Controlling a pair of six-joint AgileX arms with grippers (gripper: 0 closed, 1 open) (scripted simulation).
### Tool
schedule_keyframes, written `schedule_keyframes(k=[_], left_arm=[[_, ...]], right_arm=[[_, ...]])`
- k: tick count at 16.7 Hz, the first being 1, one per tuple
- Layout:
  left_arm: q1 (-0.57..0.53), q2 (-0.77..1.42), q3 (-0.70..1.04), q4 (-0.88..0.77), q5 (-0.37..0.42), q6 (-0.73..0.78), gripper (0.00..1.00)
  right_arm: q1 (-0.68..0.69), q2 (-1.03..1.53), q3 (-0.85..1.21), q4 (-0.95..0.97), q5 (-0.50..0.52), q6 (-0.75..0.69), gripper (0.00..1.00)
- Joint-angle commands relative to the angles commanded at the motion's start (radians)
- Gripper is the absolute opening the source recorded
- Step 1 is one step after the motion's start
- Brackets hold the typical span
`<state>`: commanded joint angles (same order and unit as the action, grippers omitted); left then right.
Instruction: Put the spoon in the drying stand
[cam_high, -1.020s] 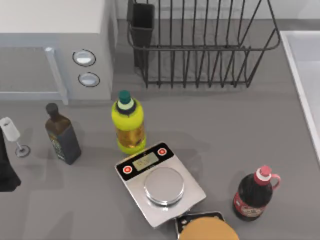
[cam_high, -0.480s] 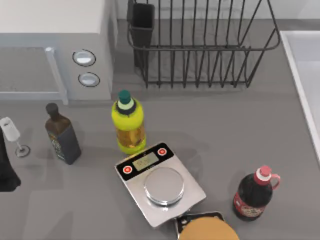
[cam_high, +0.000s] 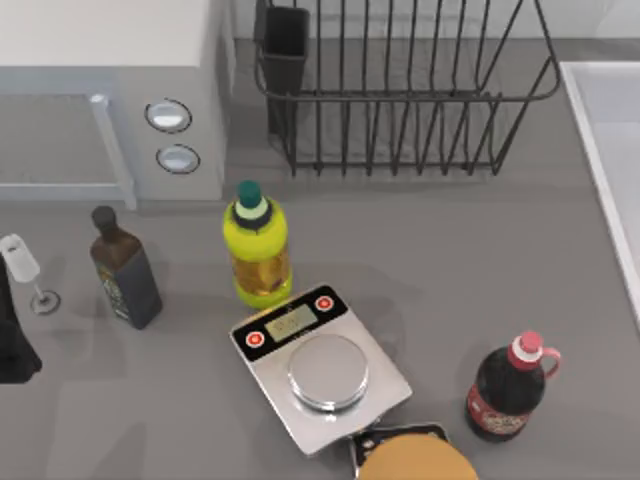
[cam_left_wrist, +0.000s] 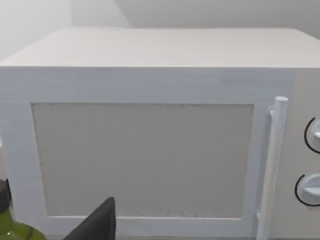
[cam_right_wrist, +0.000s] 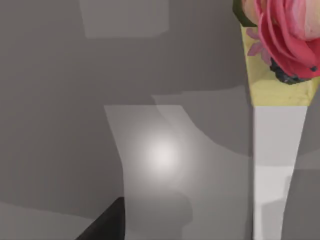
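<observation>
The drying stand (cam_high: 400, 95) is a black wire rack at the back middle of the table, with a black utensil cup (cam_high: 285, 45) at its left corner. The spoon is out of view. My left arm (cam_high: 12, 340) is a dark shape at the table's left edge, beside a wine glass (cam_high: 25, 270). In the left wrist view a dark tip of my left gripper (cam_left_wrist: 100, 225) points at the microwave's door (cam_left_wrist: 142, 160). A dark tip of my right gripper (cam_right_wrist: 105, 225) hangs over bare grey table in the right wrist view.
A grey microwave (cam_high: 110, 100) fills the back left. A dark bottle (cam_high: 125, 270), a yellow bottle (cam_high: 258, 245), a kitchen scale (cam_high: 320, 365), a dark red-capped bottle (cam_high: 510, 390) and a round bun (cam_high: 415, 460) stand in front. A white tray (cam_high: 610, 150) lies at the right edge.
</observation>
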<state>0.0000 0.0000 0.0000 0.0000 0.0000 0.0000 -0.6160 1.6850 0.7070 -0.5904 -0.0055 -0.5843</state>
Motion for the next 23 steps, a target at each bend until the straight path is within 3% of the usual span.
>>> schedule_keyframes(k=[7,17,23], left_arm=[[0.0,0.0,0.0,0.0,0.0,0.0,1.0],[0.0,0.0,0.0,0.0,0.0,0.0,1.0],[0.0,0.0,0.0,0.0,0.0,0.0,1.0]], right_arm=[[-0.008,-0.075,0.103,-0.146,-0.014,-0.003,0.0],[-0.016,-0.192,0.601,-0.802,-0.015,-0.015,0.0],[-0.013,-0.237,0.706,-0.915,-0.014,-0.011,0.0]])
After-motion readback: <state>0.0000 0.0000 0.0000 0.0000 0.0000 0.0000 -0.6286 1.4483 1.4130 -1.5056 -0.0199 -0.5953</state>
